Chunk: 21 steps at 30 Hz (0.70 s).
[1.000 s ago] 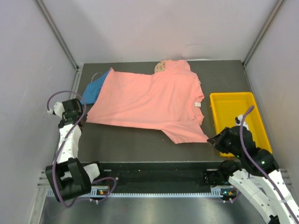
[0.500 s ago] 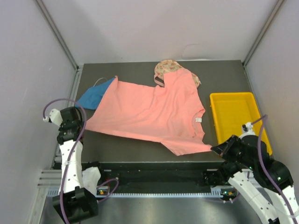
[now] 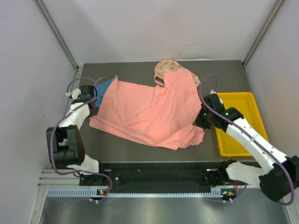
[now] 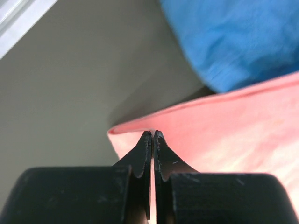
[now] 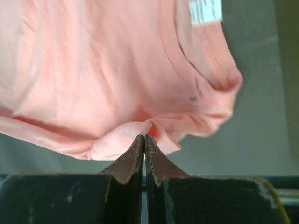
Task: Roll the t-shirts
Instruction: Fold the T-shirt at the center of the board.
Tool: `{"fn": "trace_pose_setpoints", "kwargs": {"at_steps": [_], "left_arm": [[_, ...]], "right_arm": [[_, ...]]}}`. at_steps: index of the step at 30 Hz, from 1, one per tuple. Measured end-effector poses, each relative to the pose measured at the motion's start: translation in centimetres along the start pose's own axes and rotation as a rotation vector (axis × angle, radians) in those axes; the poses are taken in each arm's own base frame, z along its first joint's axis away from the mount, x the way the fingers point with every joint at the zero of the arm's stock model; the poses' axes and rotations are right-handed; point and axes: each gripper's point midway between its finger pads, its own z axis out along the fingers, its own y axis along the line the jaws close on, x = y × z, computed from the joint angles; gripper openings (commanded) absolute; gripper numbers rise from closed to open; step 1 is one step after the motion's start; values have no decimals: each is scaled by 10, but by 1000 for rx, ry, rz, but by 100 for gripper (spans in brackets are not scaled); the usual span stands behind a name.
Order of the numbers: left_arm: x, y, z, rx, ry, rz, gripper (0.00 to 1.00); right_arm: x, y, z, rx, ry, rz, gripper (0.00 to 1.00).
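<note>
Pink tee [image 3: 149,109] now bunched inward, L gripper [image 4: 153,135] & R gripper [image 5: 144,137] both pinching its edges.

On the dark desk [image 3: 224,74], the salmon-pink cloth t-shirt [image 3: 149,109] overlaps the blue cloth t-shirt [image 3: 105,86] at its 10 o'clock and the floral-print cloth t-shirt [image 3: 163,69] at 12; the yellow rectangular plastic tray [image 3: 238,100] lies at 3.

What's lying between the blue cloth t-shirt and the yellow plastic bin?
The salmon-pink short-sleeved t-shirt, spread rumpled, fills most of the stretch from blue t-shirt to yellow bin, seen in the top view.
</note>
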Motion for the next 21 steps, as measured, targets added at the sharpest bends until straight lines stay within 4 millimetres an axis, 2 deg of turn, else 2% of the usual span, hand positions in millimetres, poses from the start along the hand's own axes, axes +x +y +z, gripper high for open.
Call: {"fn": "trace_pose_setpoints", "kwargs": {"at_steps": [4,6,9,13,21], "left_arm": [[-13,-20,13,-11,-6,8,0],[-15,-26,17,-10,-4,9,0],[-19,-34,22,-11,-2,6,0],[-23,-41,28,-13,1,-2,0],[-26,-47,33,-16,5,-2,0]], "right_arm": [[-38,30,13,-21,-48,-5,0],[-56,36,23,-22,-73,7,0],[-71,29,34,1,-90,24,0],[-78,19,42,28,-87,36,0],[-94,7,46,43,-119,59,0]]}}
